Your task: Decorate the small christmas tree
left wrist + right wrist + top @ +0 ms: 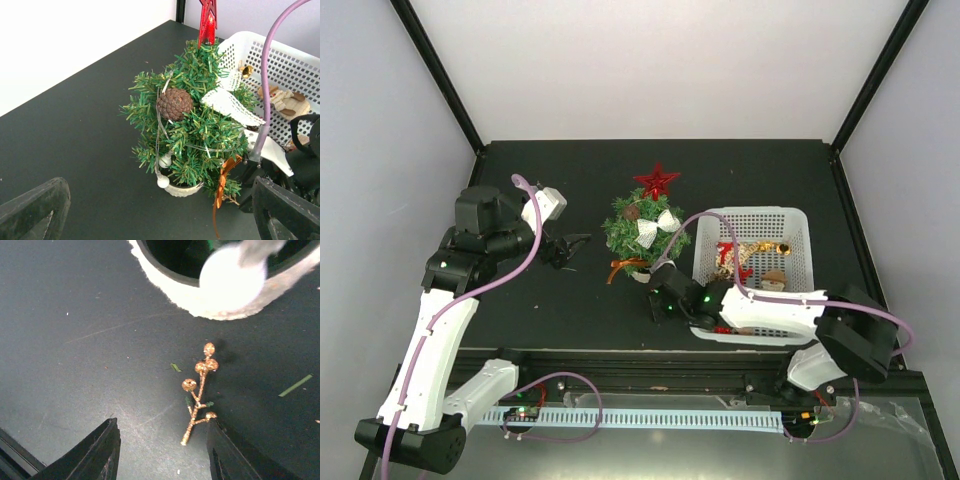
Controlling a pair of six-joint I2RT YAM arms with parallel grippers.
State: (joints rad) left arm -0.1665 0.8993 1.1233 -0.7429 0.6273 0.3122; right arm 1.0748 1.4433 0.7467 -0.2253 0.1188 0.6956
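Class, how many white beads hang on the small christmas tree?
2: an upper bead among the low branches, a lower bead by the pot; others may be hidden.

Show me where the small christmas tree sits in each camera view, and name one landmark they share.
Top external: the small christmas tree stands at centre, left of the white basket.
Left wrist: it fills mid-frame, above its pot.
Right wrist: only the pot's rim shows, top edge, behind a white bead.
Shared landmark: the black tabletop.
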